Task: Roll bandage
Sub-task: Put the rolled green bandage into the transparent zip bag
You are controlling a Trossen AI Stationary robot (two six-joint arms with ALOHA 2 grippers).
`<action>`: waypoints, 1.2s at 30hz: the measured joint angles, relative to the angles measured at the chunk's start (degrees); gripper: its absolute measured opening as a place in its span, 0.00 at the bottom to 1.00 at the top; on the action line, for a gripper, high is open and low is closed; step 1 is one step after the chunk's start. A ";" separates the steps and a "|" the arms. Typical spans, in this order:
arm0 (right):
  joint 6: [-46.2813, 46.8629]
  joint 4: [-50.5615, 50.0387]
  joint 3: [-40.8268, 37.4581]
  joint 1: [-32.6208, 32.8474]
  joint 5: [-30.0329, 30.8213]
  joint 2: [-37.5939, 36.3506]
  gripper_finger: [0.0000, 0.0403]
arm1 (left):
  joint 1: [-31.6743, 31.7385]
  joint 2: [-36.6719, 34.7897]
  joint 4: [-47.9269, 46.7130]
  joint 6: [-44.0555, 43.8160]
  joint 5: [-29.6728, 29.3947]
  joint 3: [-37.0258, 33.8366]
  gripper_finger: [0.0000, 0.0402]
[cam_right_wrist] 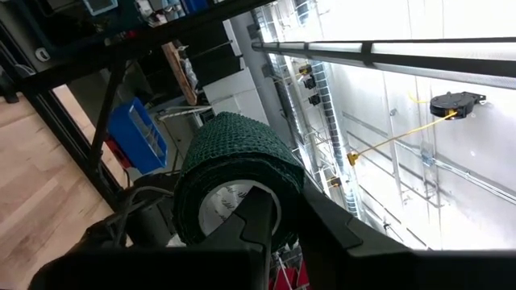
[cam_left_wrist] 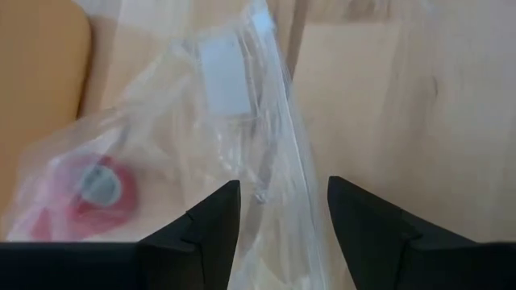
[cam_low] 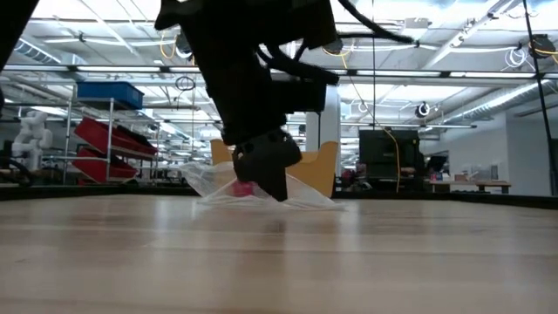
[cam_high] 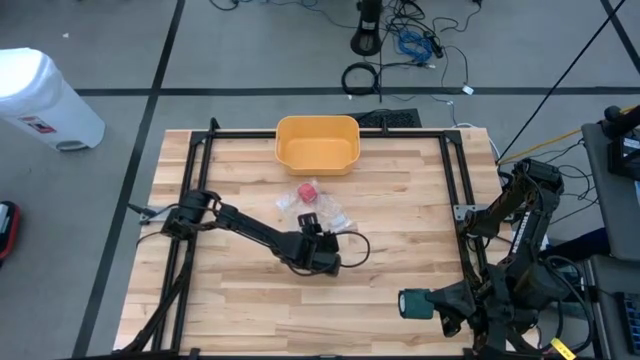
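A red bandage roll [cam_high: 308, 190] lies inside a clear plastic bag [cam_high: 322, 208] near the middle of the wooden bench [cam_high: 400, 260], just in front of a yellow bin [cam_high: 317, 143] at the far edge. In the left wrist view the roll [cam_left_wrist: 95, 189] sits toward one end of the bag [cam_left_wrist: 242, 121], whose crumpled film runs down between the dark fingers [cam_left_wrist: 214, 221]. The left end effector [cam_high: 312, 224] is at the near edge of the bag, low over the bench, its jaws standing apart with bag film between them; whether the fingers press the film cannot be told. In the low view it [cam_low: 272, 185] hangs directly in front of the bag [cam_low: 309, 196] and the bin [cam_low: 324, 166]. A second, green bandage roll [cam_right_wrist: 234, 173] is clamped by the right end effector [cam_high: 437, 305], jaws nearly closed upon it, at the near right part of the bench, well apart from the bag.
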 joint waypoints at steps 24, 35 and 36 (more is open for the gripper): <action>-0.04 -0.02 0.00 0.00 0.17 0.00 0.10 | -0.44 2.20 0.63 1.51 -3.74 0.62 0.48; -0.02 -0.02 0.00 0.00 0.17 0.01 0.10 | -0.37 2.20 -1.73 -0.15 -7.06 0.75 0.48; -0.02 0.00 0.00 0.00 0.15 0.00 0.10 | -0.37 2.20 -2.09 -0.13 -7.25 0.75 0.48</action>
